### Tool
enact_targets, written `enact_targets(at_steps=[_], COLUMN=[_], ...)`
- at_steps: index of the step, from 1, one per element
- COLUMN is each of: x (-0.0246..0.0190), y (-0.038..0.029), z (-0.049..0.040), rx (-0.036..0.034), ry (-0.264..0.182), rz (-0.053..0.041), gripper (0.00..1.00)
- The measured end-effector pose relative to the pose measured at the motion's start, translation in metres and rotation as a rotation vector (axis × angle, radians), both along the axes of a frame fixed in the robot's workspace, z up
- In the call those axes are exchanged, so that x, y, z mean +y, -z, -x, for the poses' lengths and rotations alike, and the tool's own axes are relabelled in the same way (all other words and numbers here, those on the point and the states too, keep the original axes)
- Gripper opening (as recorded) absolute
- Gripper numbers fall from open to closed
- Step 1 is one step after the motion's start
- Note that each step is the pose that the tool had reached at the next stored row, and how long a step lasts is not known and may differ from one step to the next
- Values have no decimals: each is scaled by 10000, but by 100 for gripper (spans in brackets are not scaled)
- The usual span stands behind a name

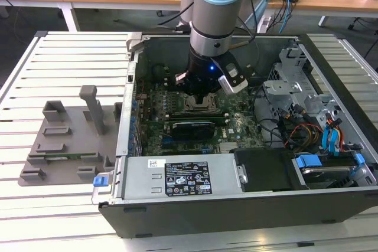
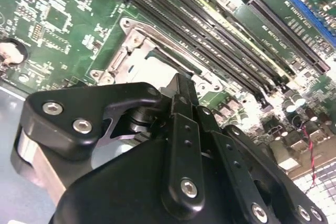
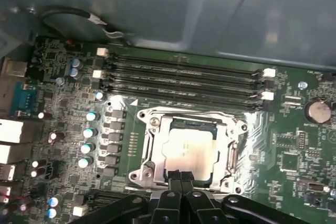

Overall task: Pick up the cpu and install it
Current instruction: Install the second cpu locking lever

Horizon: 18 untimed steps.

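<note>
The gripper (image 1: 202, 95) hangs low inside the open computer case (image 1: 331, 199), right over the motherboard (image 1: 236, 128), and in the first wrist view its fingertips (image 3: 181, 178) sit pressed together at the near edge of the cpu (image 3: 190, 151), so the gripper looks closed on nothing. The cpu lies flat in the socket frame (image 3: 152, 150), just beyond the gripper's tips, pale metal top facing up. Further beyond the gripper run the long memory slots (image 3: 184, 77). Well off to the exterior view's left of the gripper, a grey fixture plate (image 1: 65, 140) rests on the table (image 1: 71, 69)
</note>
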<state>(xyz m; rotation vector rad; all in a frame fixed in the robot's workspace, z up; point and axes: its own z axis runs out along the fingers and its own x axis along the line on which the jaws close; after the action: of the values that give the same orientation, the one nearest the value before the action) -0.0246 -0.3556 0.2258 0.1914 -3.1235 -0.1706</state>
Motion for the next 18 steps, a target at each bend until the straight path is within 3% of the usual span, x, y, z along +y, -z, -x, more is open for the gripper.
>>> enact_targets(at_steps=[4, 8, 15, 18], x=[41, 98, 134, 136], y=[-66, -229, -394, -432], z=[-31, -48, -55, -55], rx=[1, 1, 1, 0], ry=[1, 0, 0, 1], rz=[123, 311, 463, 474], gripper=[11, 11, 11, 11])
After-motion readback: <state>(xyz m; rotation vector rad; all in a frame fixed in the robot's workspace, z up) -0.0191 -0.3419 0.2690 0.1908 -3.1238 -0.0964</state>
